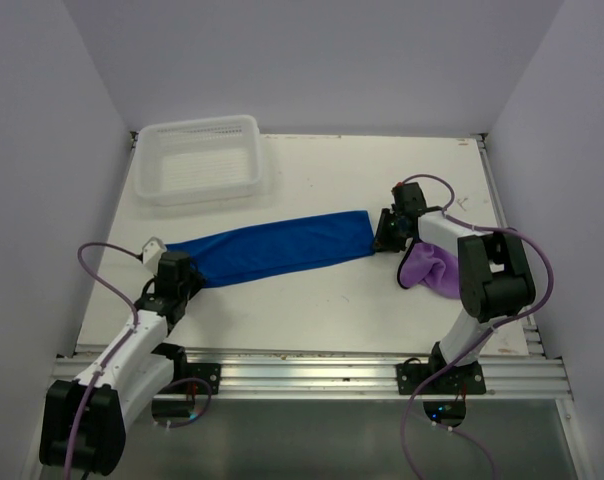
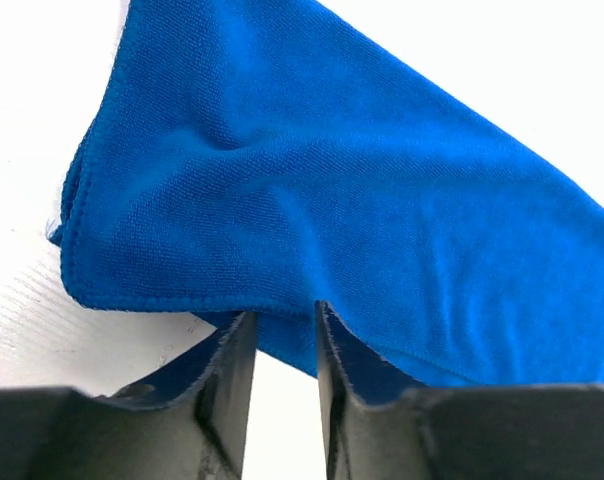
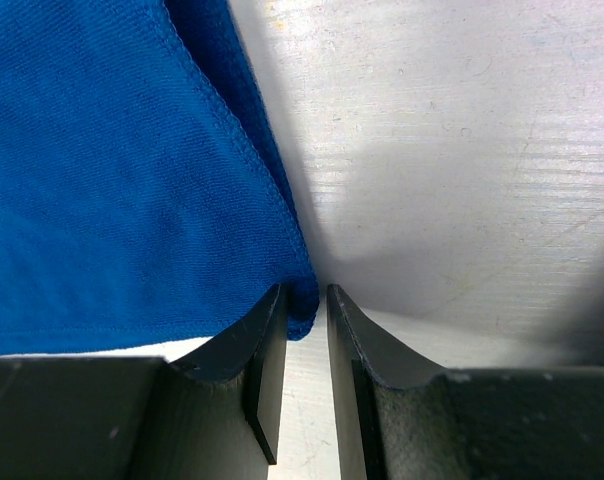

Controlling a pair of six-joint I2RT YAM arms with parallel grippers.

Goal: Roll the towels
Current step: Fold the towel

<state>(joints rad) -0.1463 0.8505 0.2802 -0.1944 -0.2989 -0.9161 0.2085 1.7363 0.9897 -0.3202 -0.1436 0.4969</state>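
The royal blue towel (image 1: 282, 245) lies as a long folded strip across the middle of the table. My left gripper (image 1: 188, 268) is at its left end. In the left wrist view the blue towel (image 2: 332, 160) has its hem across the tips of that gripper (image 2: 285, 320); the jaws stand apart, with flat cloth and bare table showing between them. My right gripper (image 1: 382, 235) is at the strip's right end. Its narrow jaws (image 3: 305, 295) stand part open at a corner of the blue towel (image 3: 112, 180). The light purple towel (image 1: 429, 268) lies crumpled beside the right arm.
A white mesh basket (image 1: 200, 124) stands at the back left of the white table (image 1: 312, 300). Purple-grey walls close in the left, right and back sides. A metal rail with both arm bases runs along the near edge.
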